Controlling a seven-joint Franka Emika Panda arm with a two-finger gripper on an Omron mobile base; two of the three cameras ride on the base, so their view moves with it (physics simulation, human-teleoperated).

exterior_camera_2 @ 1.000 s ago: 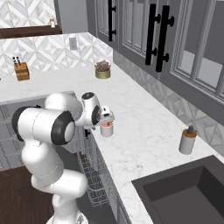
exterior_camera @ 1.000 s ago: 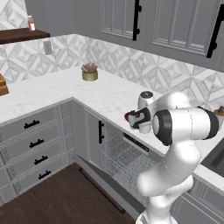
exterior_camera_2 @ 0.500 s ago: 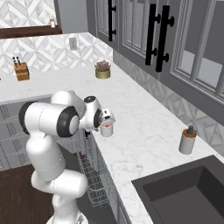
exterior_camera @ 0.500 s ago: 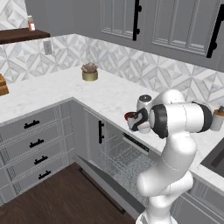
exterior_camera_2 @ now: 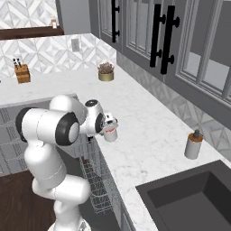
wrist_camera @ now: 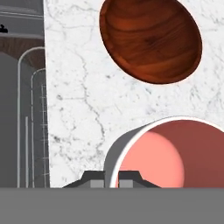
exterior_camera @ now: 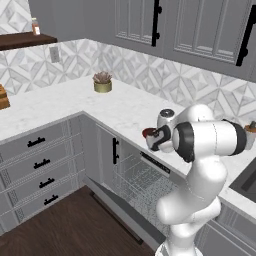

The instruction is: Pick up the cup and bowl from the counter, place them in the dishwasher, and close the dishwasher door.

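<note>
I have the tool (wrist_camera: 111,178) pinching the cup's (wrist_camera: 153,153) rim, one finger inside, one outside, near the bench (wrist_camera: 78,109) edge. The bowl (wrist_camera: 151,39) sits beside it. Nothing is loaded; the dishwasher door (exterior_camera: 125,212) hangs open.

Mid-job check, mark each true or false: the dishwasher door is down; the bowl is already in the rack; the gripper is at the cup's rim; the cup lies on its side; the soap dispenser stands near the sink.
1. The dishwasher door is down. True.
2. The bowl is in the rack. False: it sits on the counter.
3. The gripper straddles the cup rim. True.
4. The cup lies on its side. False: upright, opening up.
5. The soap dispenser stands near the sink. True.
</note>
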